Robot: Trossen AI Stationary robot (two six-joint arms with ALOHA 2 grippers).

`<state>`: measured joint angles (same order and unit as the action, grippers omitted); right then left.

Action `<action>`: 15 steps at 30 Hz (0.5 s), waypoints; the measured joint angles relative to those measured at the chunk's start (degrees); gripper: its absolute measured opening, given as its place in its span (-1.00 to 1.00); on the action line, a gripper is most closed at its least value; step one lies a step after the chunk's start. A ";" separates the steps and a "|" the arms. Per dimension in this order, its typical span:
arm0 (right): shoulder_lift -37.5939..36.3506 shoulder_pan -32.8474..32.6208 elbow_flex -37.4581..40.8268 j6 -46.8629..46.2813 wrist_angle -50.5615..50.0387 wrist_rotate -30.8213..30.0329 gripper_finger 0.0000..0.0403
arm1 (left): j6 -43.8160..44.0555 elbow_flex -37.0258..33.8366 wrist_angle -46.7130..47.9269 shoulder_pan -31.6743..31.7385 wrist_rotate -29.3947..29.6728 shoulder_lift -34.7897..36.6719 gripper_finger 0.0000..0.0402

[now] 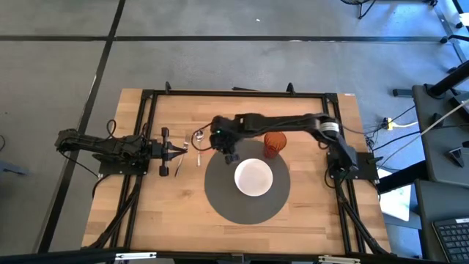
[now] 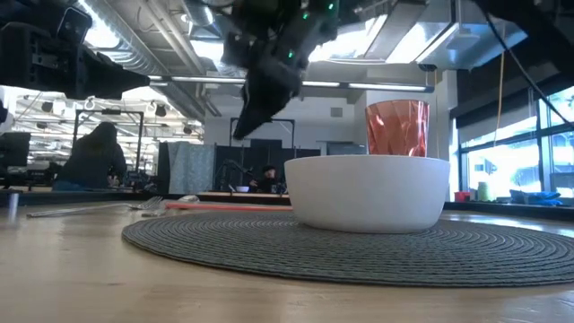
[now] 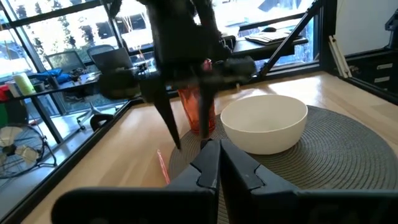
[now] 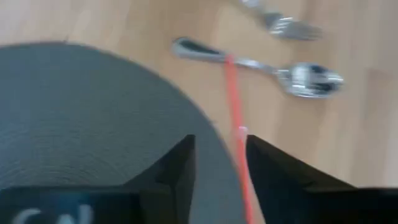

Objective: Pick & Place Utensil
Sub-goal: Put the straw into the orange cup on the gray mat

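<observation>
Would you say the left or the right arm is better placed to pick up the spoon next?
Right, probably. The right gripper hangs open above the placemat's edge near the spoon, while the left gripper waits shut by the table's left edge.

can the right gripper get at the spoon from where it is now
Probably yes. The right gripper hangs open above the mat's edge, the spoon lies bare on the wood just ahead; only a thin red straw crosses its handle.

A silver spoon (image 4: pixel 273 65) lies flat on the wooden tabletop (image 4: pixel 112 22) beside the mat's edge, a fork (image 4: pixel 283 25) just beyond it, a thin red stick (image 4: pixel 236 118) crossing the spoon's handle.
</observation>
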<state>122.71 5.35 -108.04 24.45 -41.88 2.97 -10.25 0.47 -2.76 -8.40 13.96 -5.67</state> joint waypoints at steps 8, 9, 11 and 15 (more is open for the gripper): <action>5.78 2.95 0.07 1.05 7.51 3.92 0.16 | 0.94 0.00 0.00 0.00 -0.07 0.00 -0.99; 6.21 3.27 0.02 0.89 8.90 5.09 0.20 | 1.31 0.00 0.00 0.00 -0.07 0.00 -0.98; 6.96 3.70 -0.03 0.59 11.31 7.31 0.25 | 1.76 0.00 0.00 0.00 -0.07 0.00 -0.97; 8.02 4.03 0.05 -0.21 13.75 7.79 0.27 | 1.75 0.00 0.00 0.00 -0.09 0.00 -0.96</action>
<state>130.74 9.39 -107.98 24.24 -28.12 10.76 -8.50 0.47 -2.76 -8.40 13.87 -5.67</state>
